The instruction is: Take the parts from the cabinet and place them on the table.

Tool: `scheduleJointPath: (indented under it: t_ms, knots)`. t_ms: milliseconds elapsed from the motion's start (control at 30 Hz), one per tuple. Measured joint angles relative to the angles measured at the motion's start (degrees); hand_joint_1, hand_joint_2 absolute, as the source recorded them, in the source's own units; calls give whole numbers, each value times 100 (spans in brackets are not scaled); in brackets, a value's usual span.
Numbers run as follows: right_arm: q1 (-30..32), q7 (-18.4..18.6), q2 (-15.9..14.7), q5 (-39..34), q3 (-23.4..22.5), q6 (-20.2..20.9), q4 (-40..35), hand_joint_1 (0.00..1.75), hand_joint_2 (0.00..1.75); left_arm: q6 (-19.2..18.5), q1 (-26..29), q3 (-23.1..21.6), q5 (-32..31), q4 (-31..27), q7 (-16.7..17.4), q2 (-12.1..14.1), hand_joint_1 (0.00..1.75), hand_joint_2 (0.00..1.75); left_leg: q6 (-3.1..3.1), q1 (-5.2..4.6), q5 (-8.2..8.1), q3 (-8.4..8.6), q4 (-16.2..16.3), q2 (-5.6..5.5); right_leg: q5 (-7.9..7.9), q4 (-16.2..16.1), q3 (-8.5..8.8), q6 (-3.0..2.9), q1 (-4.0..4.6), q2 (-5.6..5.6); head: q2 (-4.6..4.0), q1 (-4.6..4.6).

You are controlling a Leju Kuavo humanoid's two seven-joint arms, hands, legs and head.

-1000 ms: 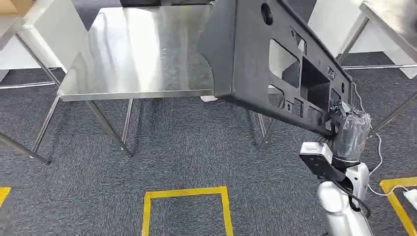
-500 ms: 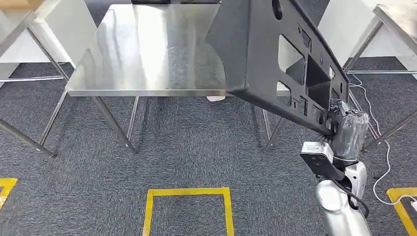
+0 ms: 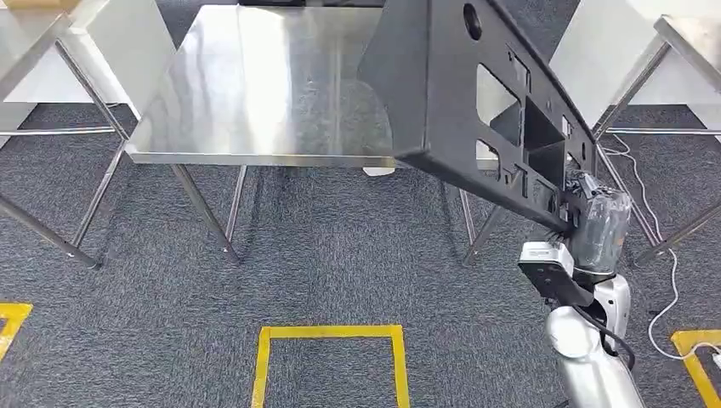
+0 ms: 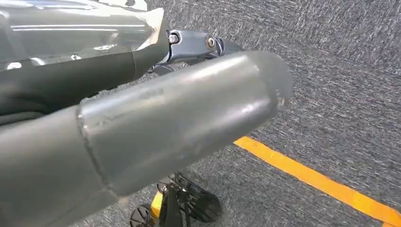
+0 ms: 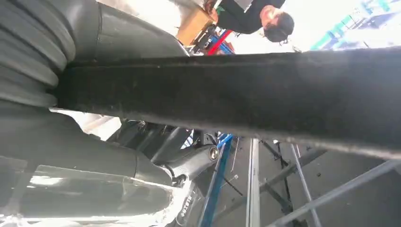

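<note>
A large black plastic panel (image 3: 442, 93) with several cut-outs hangs tilted in the air, its upper part over the right end of the steel table (image 3: 255, 85). My right hand (image 3: 599, 225), wrapped in clear film, grips the panel's lower right end, in front of the table's right side. In the right wrist view the panel's dark edge (image 5: 265, 90) runs across, with my right hand (image 5: 56, 142) closed around it. My left hand (image 4: 142, 118) hangs over the grey carpet, its thumb and fingers stretched out with nothing in them.
A yellow tape square (image 3: 327, 333) marks the carpet in front of the table. A second steel table (image 3: 689, 34) stands at the right and a third (image 3: 25, 42) at the left. A white cable (image 3: 667, 280) lies by my right arm. A person (image 5: 255, 14) stands beyond the panel.
The whole picture has shifted, so the camera has moved; the table now sits a little further right in view. The panel stays in my right hand at about the same tilt.
</note>
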Motion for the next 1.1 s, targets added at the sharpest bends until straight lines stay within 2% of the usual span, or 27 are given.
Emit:
scheduleJointPath:
  t_ms: [33, 67, 100, 133, 167, 200, 233, 267, 300, 367, 400, 433, 467, 533, 567, 600, 633, 700, 733, 767, 800, 867, 900, 933, 1033, 1067, 1100]
  knots:
    - [-14, 0, -2, -2, 2, 0, 9, 175, 175, 0, 1, -4, -2, 0, 7, 0, 0, 0, 33, 3, 20, 33, -49, -13, -4, -17, 17, 26, 18, -13, 0, 0]
    - [-19, -2, -15, -7, 2, 0, 13, 175, 175, 0, 3, -4, -20, -2, 13, -2, 0, 0, 83, 88, 79, 108, -142, -21, -38, 55, -18, 40, 19, 8, 2, 7]
    - [-27, -4, -24, -7, 2, 0, 31, 175, 175, 4, -5, -7, -66, -2, 13, -7, 0, 0, 101, 73, 85, 137, -172, -27, -139, 248, -71, 8, 18, 74, 0, 11]
    - [-44, -4, -44, -9, 0, 0, 48, 175, 175, 9, -15, -13, -96, -2, 28, -7, 0, 0, 115, 83, 89, 139, -171, -30, -329, 649, -279, -52, 25, 130, 2, 22]
    - [-49, -4, -59, -9, 0, 0, 75, 175, 175, 7, -20, -24, -109, -2, 31, -4, 0, 0, 123, 83, 82, 144, -171, -49, -507, 1107, -522, -84, 17, 152, 0, 41]
    - [-48, -4, -68, -13, 2, 0, 99, 175, 175, 4, -20, -26, -109, -2, 31, -4, 0, 0, 128, 81, 75, 143, -169, -66, -654, 1559, -782, -89, 20, 172, 0, 35]
    - [-48, -4, -72, -13, 4, 0, 127, 175, 175, 2, -19, -26, -109, -2, 31, -4, 0, 0, 118, 79, 67, 147, -167, -93, -684, 1825, -947, -57, 23, 190, 0, 37]
    - [-49, -4, -72, -15, 4, 0, 155, 175, 175, 0, -15, -26, -109, -2, 31, -9, 0, 0, 106, 80, 58, 161, -165, -114, -601, 1760, -953, -12, 19, 191, 0, 30]
    - [-51, -4, -72, -17, 4, 0, 175, 175, 175, -4, -14, -26, -111, -2, 28, -9, 0, 0, 86, 90, 44, 177, -158, -137, -418, 1435, -819, 53, 4, 191, 0, 35]
    - [-71, -4, -74, -15, 4, 0, 195, 175, 175, -7, -15, -28, -111, -2, 31, -18, 0, 0, 18, 117, -1, 218, -130, -183, 28, 396, -336, 166, -42, 192, 0, 35]
    - [-85, -4, -74, -15, 4, 0, 212, 175, 175, -7, -14, -28, -111, -2, 31, -3, 0, 0, -39, 101, -39, 216, -100, -199, 96, 161, -229, 146, -46, 202, 0, 29]
    - [-99, -4, -76, -15, 15, 0, 225, 175, 175, -7, -18, -28, -111, -2, 28, 4, 0, 0, -84, 78, -70, 197, -60, -215, 105, 105, -181, 96, 0, 212, 0, 46]
    - [-108, -2, -79, -22, 18, -4, 232, 175, 175, -7, -10, -28, -111, -2, 28, 0, 0, 0, -114, 75, -65, 193, -78, -217, 100, 151, -200, 15, 15, 209, 0, 35]
    - [-114, -4, -79, -22, 24, -7, 254, 175, 175, -9, 3, -28, -118, 0, 33, -4, 0, 0, -142, 98, -77, 201, -81, -218, 87, 152, -207, -48, 17, 210, 0, 24]
    - [-124, -4, -79, -22, 24, -9, 254, 175, 175, -9, 0, -28, -118, -2, 35, 2, 0, 0, -179, 120, -114, 187, -62, -207, 100, 131, -179, -107, -46, 209, 0, 28]
    - [-135, -7, -79, -22, 24, -9, 256, 175, 175, -9, 0, -28, -118, 0, 42, 0, 0, 0, -216, 126, -202, 143, 106, -135, 76, 130, -152, -149, -33, 207, 0, 9]
    - [-146, -7, -77, -22, 24, -9, 260, 175, 175, -9, -4, -28, -118, -2, 44, 0, 0, 0, -244, 140, -373, -34, 454, -91, 56, 131, -136, -208, -26, 203, 0, -29]
    - [-151, -7, -72, -22, 26, -9, 282, 175, 175, -2, -4, -28, -116, -2, 63, -2, 0, 0, -290, 147, -741, -561, 1378, -52, 23, 132, -114, -256, -7, 192, 0, -20]
    - [-151, -4, -63, -24, 26, -9, 302, 175, 175, 4, 10, -28, -111, 0, 72, -7, 0, 0, -299, 147, -796, -769, 1693, -46, 6, 132, -99, -278, 3, 191, 0, -24]
    - [-152, -4, -59, -24, 33, -9, 321, 175, 175, 11, 17, -28, -105, 0, 74, -9, 0, 0, -294, 148, -714, -857, 1748, -45, -8, 133, -77, -294, 8, 191, 0, -22]
    - [-161, -4, -50, -24, 39, -7, 347, 175, 175, 15, 20, -28, -103, 0, 74, -9, 0, 0, -278, 147, -477, -801, 1508, -45, -39, 133, -42, -296, 11, 193, 0, -22]
    - [-191, -7, -35, -24, 42, -7, 376, 175, 175, 20, 11, -28, -103, 0, 74, -9, 0, 0, -218, 144, 140, -367, 499, -27, -104, 132, 58, -271, 12, 194, 0, -22]
    - [-207, -7, -28, -24, 42, -7, 385, 175, 175, 20, 9, -28, -103, 0, 74, -9, 0, 0, -173, 137, 284, -183, 79, 6, -138, 121, 78, -249, 12, 193, 0, -24]
    - [-227, -7, -26, -24, 42, -7, 396, 175, 175, 22, 2, -28, -103, 0, 74, -9, 0, 0, -173, 89, 159, -115, 10, 8, -169, 132, 97, -206, 81, 196, 0, -18]
    - [-257, -7, -13, -24, 52, -7, 415, 175, 175, 28, 1, -28, -101, 0, 74, -11, 0, 0, -94, 41, 110, -116, 5, -27, -204, 57, 116, -121, 71, 186, 0, -24]
    - [-266, -7, -13, -24, 61, -7, 415, 175, 175, 28, -1, -28, -103, -2, 74, -11, 0, 0, -57, 70, 129, -47, -78, -31, -232, 54, 156, -74, 116, 177, 0, -26]
    - [-268, -7, -13, -24, 63, -9, 426, 175, 175, 28, 2, -28, -103, -2, 70, -18, 0, 0, -28, 87, 143, 26, -130, -37, -262, 179, 94, -65, 69, 181, 0, -15]
